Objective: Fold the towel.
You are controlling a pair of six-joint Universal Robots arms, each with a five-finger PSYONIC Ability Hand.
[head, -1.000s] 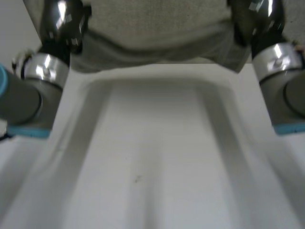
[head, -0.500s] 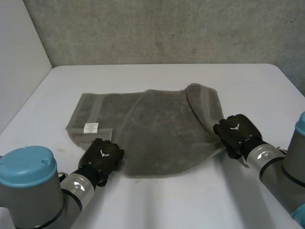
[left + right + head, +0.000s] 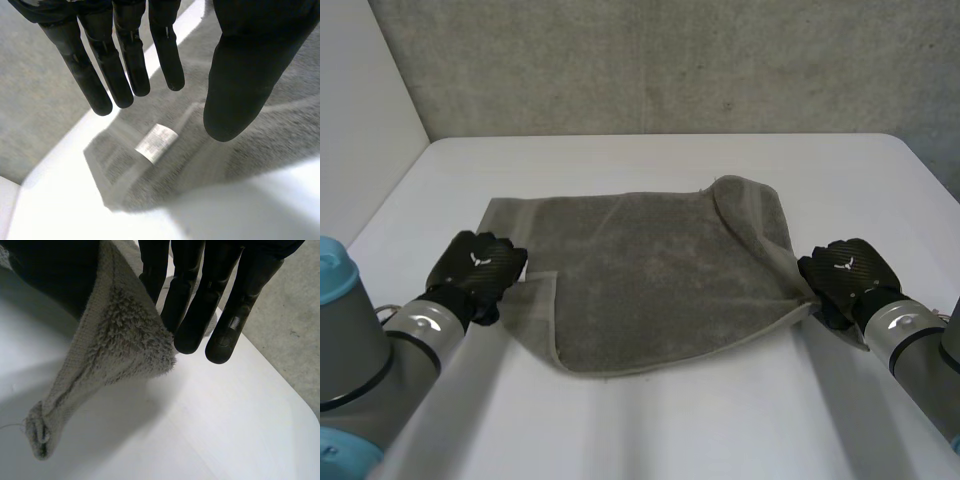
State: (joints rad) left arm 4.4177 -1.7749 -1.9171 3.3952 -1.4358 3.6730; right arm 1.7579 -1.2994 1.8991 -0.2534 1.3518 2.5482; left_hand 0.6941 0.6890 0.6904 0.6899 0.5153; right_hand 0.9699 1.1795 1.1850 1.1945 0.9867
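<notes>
Both hands now sit further out than half a second ago, left hand [image 3: 475,268] up at the towel's left edge, right hand [image 3: 845,275] further right, and the towel [image 3: 660,270] lies flatter on the white table [image 3: 650,430].

Head view first: the towel is mid-table, its right edge rolled over, a small flap turned up by the left hand; the right hand is at the near right corner, where the cloth draws to a point. On to the left wrist view: fingers [image 3: 125,75] straight and spread, thumb well apart, holding nothing, and a white label [image 3: 156,142] shows on the cloth just past the fingertips. Right wrist view now: straight fingers [image 3: 200,305] pinch the towel's edge against the thumb, and the fluffy corner trails down with its tip at the table.
</notes>
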